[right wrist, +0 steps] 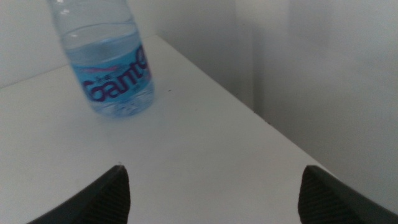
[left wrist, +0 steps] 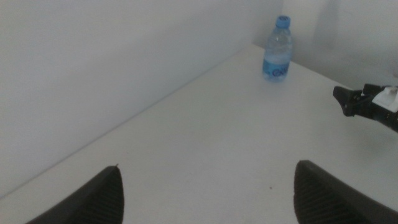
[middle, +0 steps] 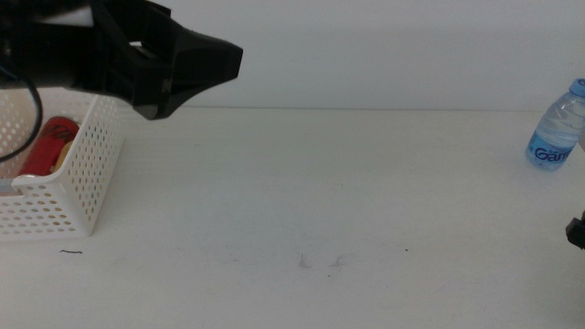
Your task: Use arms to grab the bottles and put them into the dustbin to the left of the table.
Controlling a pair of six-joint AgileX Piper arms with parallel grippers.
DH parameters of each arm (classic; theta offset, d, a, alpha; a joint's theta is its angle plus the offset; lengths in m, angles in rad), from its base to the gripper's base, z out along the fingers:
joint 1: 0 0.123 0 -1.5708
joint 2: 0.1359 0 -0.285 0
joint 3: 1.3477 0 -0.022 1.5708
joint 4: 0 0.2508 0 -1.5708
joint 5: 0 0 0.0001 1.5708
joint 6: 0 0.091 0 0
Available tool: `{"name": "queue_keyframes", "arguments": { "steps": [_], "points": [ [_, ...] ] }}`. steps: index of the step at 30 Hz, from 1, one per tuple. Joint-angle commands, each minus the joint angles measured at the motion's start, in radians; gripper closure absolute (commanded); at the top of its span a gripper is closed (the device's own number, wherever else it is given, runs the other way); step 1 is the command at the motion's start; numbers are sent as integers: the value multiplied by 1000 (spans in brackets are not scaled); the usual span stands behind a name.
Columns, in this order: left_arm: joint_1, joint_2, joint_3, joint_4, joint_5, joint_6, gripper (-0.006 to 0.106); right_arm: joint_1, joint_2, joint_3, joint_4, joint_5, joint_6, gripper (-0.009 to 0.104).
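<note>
The dustbin (middle: 82,174), a white perforated basket, stands at the table's left end with a red can (middle: 47,146) lying inside it. Above it my left gripper (middle: 228,59) hovers, pointing right; in the left wrist view its jaws (left wrist: 209,167) stand wide open with nothing between them. A clear water bottle (middle: 556,137) with a blue cap stands upright at the far right of the table (middle: 320,183), also visible far off from the left wrist (left wrist: 278,50). My right gripper (right wrist: 212,168) is open just short of this bottle (right wrist: 109,62), not touching it.
Only the tip of the right gripper (middle: 576,230) shows at the middle view's right edge, and it also appears in the left wrist view (left wrist: 367,106). A white wall runs behind the table. Small dark scuff marks (middle: 320,262) dot the tabletop near the front.
</note>
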Motion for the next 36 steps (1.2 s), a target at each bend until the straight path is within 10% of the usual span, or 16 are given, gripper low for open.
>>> {"name": "queue_keyframes", "arguments": {
  "steps": [1, 8, 30, 36],
  "points": [
    [-2, -2, 0, 1, -32, 1, 7, -6, 36, -46, 20, -24, -25, 4],
    [-2, -2, 0, 1, -81, 1, 7, -6, 115, -257, -154, -1, -268, 4],
    [-2, -2, 0, 1, -112, 1, 7, -17, 360, -747, -44, 251, -447, 5],
    [-2, -2, 0, 1, -116, 1, 7, -21, 403, -820, -13, 260, -492, 32]
  ]
}}
